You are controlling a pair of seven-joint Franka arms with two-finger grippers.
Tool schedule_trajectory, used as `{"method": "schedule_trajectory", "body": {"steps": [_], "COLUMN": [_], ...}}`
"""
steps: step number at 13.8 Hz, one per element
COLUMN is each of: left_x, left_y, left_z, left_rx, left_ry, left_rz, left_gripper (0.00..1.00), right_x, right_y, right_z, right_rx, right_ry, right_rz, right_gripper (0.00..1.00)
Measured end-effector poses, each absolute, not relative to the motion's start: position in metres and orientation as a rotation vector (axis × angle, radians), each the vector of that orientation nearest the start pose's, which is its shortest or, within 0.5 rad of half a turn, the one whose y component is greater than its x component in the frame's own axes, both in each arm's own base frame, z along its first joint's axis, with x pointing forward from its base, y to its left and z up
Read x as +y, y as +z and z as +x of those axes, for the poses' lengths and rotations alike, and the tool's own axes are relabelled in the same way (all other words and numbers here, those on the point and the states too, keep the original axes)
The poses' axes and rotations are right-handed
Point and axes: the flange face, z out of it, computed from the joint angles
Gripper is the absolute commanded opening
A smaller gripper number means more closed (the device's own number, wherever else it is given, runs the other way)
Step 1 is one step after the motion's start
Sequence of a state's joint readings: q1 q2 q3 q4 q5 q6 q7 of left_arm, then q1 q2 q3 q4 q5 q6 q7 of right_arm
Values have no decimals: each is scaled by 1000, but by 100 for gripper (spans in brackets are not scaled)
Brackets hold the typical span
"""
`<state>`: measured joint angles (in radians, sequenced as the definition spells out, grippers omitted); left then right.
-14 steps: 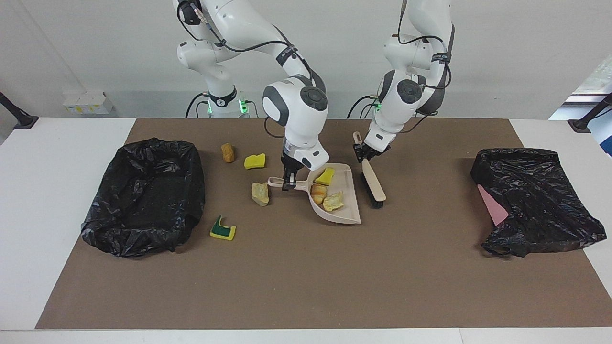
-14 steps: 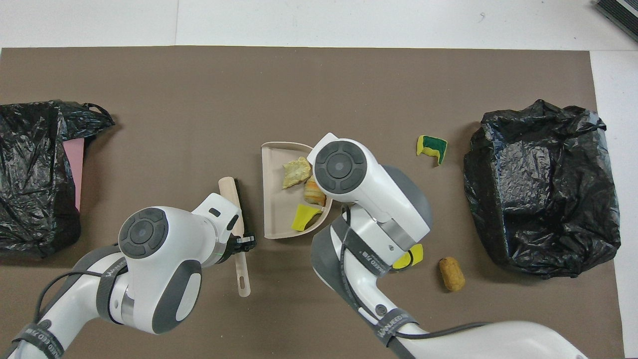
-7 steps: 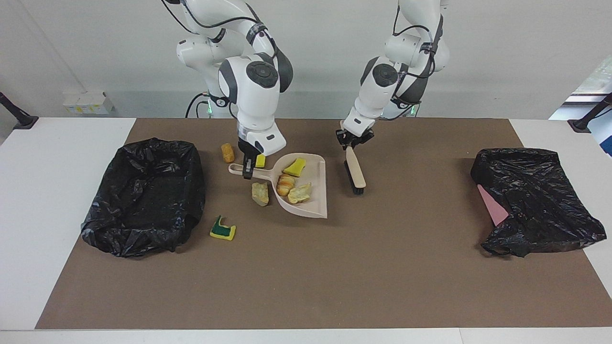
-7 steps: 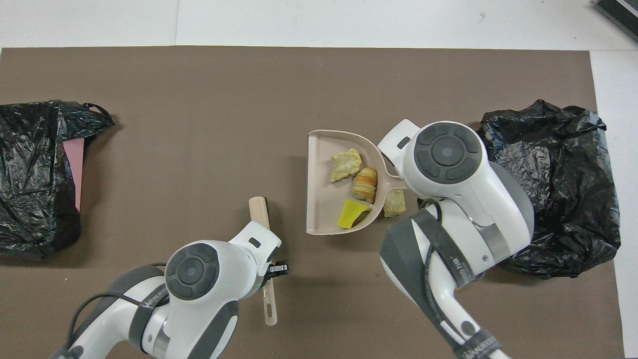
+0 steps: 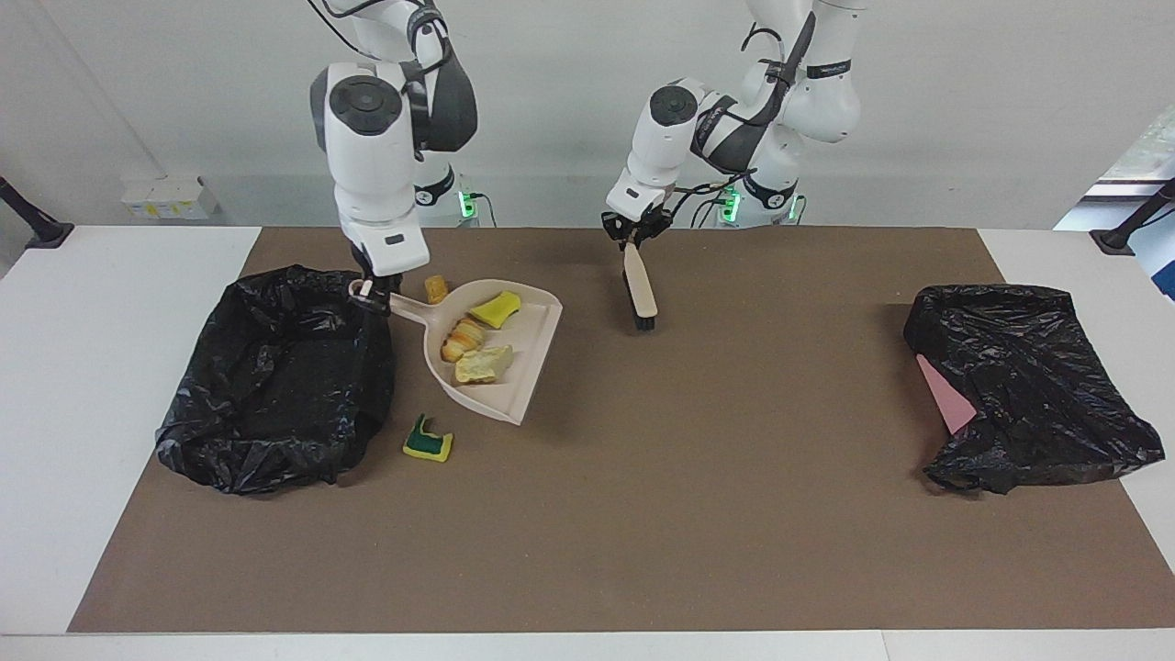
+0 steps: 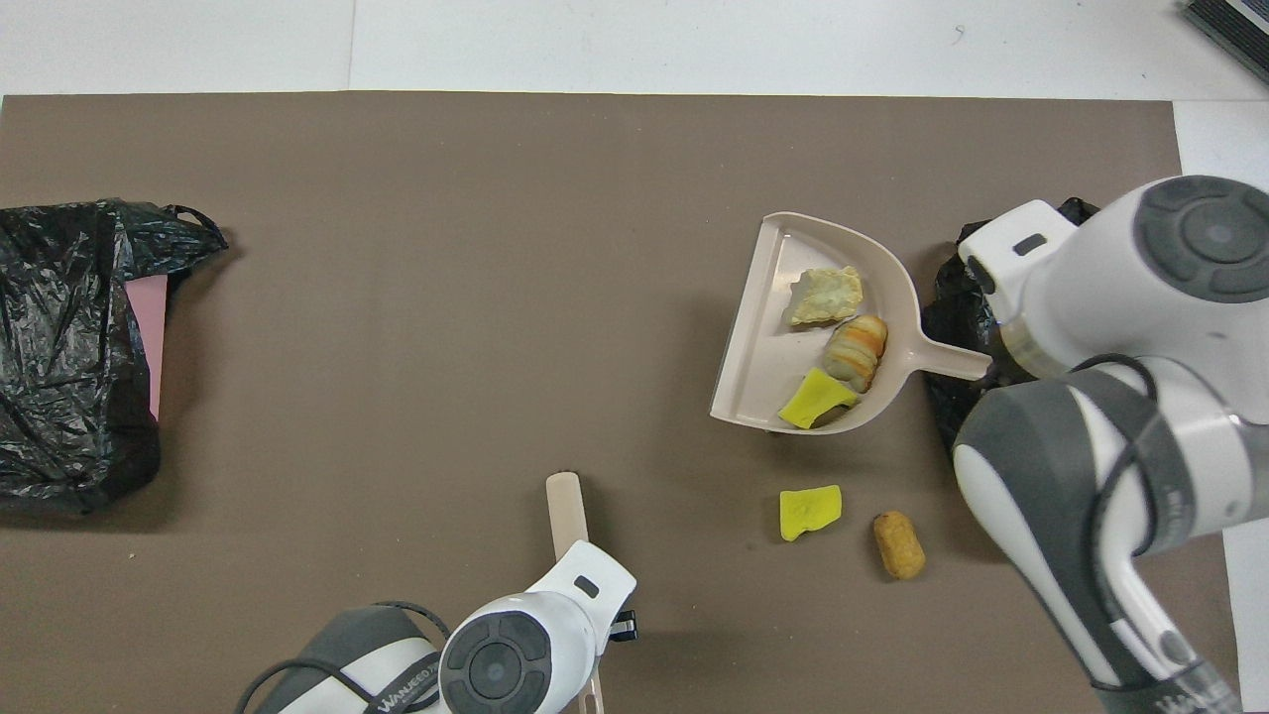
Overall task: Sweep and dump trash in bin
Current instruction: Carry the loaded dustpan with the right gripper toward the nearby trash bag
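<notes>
My right gripper [image 5: 372, 292] is shut on the handle of the beige dustpan [image 5: 496, 353], which hangs tilted in the air beside the black-lined bin [image 5: 275, 376]. In the dustpan [image 6: 763, 347] lie a yellow sponge piece [image 6: 815, 399], a croissant [image 6: 855, 353] and a bread chunk [image 6: 825, 296]. My left gripper [image 5: 632, 237] is shut on the brush [image 5: 640, 294], which hangs bristles down over the mat. On the mat lie a green-backed sponge [image 5: 427, 445], a brown cork-like lump [image 6: 898, 543] and another yellow sponge piece [image 6: 810, 511].
A crumpled black bag [image 5: 1028, 386] with a flat pink piece [image 5: 945, 395] tucked under it lies at the left arm's end of the table. A brown mat [image 5: 643, 514] covers the table's middle. In the overhead view the right arm hides most of the bin.
The right arm lifted the loaded dustpan and carried it toward the bin. The left arm raised the brush and drew it back toward the robots.
</notes>
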<state>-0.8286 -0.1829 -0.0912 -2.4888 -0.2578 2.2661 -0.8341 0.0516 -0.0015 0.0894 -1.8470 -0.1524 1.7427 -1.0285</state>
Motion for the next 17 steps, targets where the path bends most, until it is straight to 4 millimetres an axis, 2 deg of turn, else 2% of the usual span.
{"method": "schedule_trajectory", "body": {"steps": [1, 2, 3, 5, 6, 9, 10, 12, 14, 17], "left_x": [-358, -356, -355, -353, -350, -328, -320, -300, -278, -247], "left_y": [346, 343, 343, 346, 352, 373, 380, 393, 406, 420], "left_z": [263, 262, 263, 269, 280, 329, 345, 375, 407, 453], "left_rx": [-138, -142, -146, -167, -205, -335, -348, -382, -425, -419], "left_ry": [271, 278, 280, 274, 262, 197, 165, 106, 85, 76], "left_rz": [-3200, -3193, -3192, -3200, -3212, -3247, -3256, -3274, -3281, -3288], "left_gripper": [48, 97, 100, 100, 100, 100, 100, 100, 100, 100], "right_x": [41, 18, -4, -38, -54, -95, -106, -129, -152, -162], "right_y": [513, 514, 514, 518, 525, 550, 554, 551, 546, 541], "right_z": [546, 545, 543, 535, 531, 525, 524, 526, 538, 554], "right_rx": [-1721, -1625, -1539, -1408, -1348, -1208, -1170, -1090, -1035, -1022], "right_ry": [247, 244, 252, 306, 349, 454, 491, 573, 652, 789], "right_rz": [-2671, -2681, -2688, -2684, -2676, -2649, -2632, -2585, -2565, -2567], "right_gripper": [0, 0, 0, 0, 0, 0, 0, 0, 0, 0]}}
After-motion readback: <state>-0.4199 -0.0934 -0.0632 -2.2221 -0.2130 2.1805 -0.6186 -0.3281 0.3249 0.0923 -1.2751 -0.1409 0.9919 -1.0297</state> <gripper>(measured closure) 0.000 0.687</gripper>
